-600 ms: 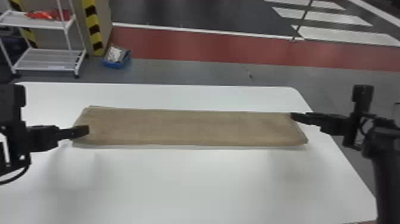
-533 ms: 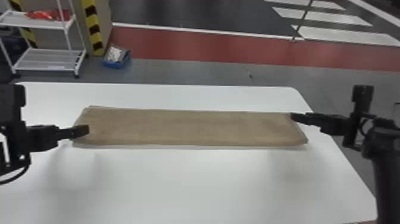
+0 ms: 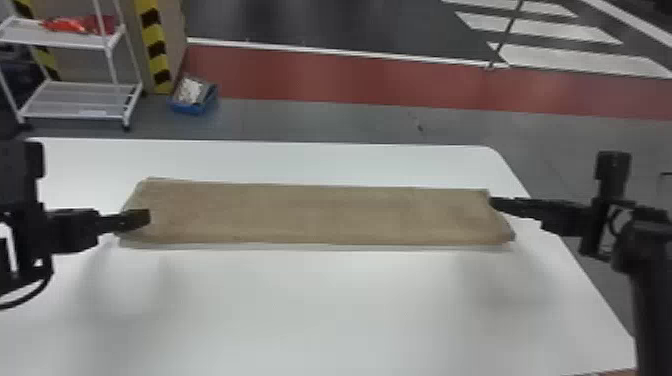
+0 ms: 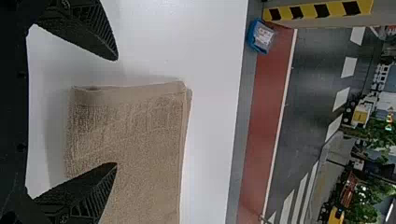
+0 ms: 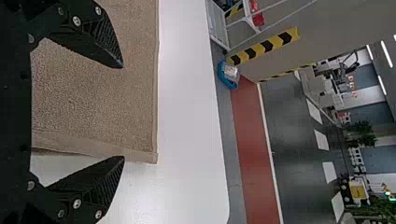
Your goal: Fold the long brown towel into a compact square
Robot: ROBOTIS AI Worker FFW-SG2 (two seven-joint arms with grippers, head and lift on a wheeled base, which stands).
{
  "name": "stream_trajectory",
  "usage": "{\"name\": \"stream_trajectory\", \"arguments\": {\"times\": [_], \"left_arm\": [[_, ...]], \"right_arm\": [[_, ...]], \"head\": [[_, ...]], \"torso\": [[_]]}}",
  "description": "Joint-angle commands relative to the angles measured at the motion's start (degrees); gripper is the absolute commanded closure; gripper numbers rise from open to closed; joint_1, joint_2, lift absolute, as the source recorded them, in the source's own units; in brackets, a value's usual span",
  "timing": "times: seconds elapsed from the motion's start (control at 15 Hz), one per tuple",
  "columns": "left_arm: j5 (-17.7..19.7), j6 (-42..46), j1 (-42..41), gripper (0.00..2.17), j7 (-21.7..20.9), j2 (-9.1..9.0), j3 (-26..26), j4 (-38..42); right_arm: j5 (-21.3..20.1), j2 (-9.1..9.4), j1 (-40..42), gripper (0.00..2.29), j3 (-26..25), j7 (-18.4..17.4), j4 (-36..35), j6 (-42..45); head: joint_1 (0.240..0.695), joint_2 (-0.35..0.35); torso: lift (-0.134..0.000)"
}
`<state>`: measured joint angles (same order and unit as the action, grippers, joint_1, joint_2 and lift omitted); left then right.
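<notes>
While the long brown towel is lying flat on the white bench, its long way is running side to side, from the left gripper across to the right gripper. Both are having their fingers spread wide and are gripping nothing. Each is pointing in at its own end of the towel, with one finger sitting over it and the other sticking out past the edge. So each end is lying nearest its own gripper, and the next move is likely asking both to pinch there, if they are sitting low enough.
</notes>
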<state>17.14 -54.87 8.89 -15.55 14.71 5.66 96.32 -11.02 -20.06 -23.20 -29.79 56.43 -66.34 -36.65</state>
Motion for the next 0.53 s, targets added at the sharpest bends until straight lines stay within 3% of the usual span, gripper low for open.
{"name": "stream_trajectory", "arguments": {"times": [0.0,0.47], "left_arm": [[0.0,0.2,0.1,0.08,0.0,-0.12,0.0,-0.1],[-0.2,2.4,-1.5,0.08,-0.2,0.14,-0.1,-0.3]], "right_arm": [[-0.1,-0.16,0.2,0.22,0.0,0.4,-0.4,-0.4],[-1.8,-0.34,4.0,0.29,0.1,2.5,-2.5,-2.3]], "head": [[0.695,-0.193],[0.695,-0.197]], "torso": [[-0.124],[-0.124]]}}
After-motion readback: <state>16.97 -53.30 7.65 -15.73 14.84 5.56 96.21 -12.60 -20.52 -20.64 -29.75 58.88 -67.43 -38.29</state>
